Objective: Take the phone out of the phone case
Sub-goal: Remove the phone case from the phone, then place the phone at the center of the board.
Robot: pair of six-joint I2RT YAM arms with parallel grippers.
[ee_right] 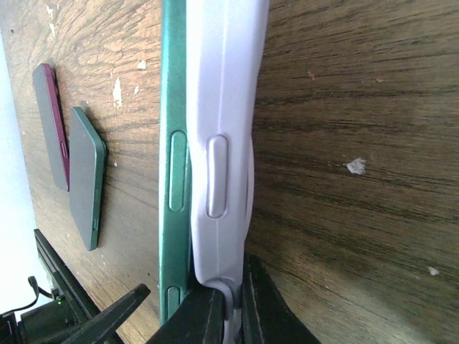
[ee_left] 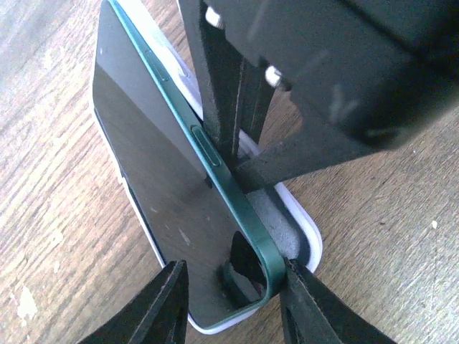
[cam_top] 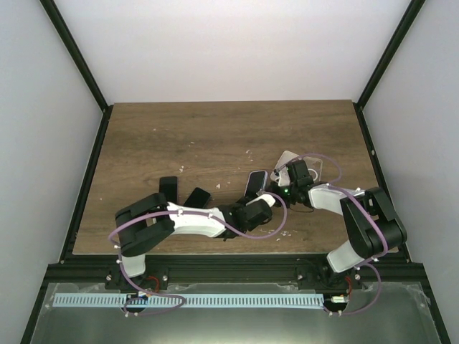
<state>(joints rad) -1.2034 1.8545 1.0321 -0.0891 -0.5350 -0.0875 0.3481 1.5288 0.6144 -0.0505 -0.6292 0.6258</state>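
The phone (ee_left: 158, 158) has a dark screen and a green frame. Its right edge is tilted up out of the white case (ee_left: 305, 229), whose grey lining shows beneath. My left gripper (ee_left: 233, 266) is open and straddles the phone's near end. Its right finger touches the green edge and its left finger stands apart. In the right wrist view my right gripper (ee_right: 233, 287) is shut on the case's side wall (ee_right: 222, 86), with the green phone edge (ee_right: 173, 143) beside it. In the top view the phone (cam_top: 256, 180) lies between both grippers.
Two dark flat phones or cases lie on the wooden table left of the work spot (cam_top: 168, 188) (cam_top: 195, 198). They appear dark red (ee_right: 51, 122) and green (ee_right: 86, 179) in the right wrist view. A white object (cam_top: 290, 158) lies just behind the right gripper.
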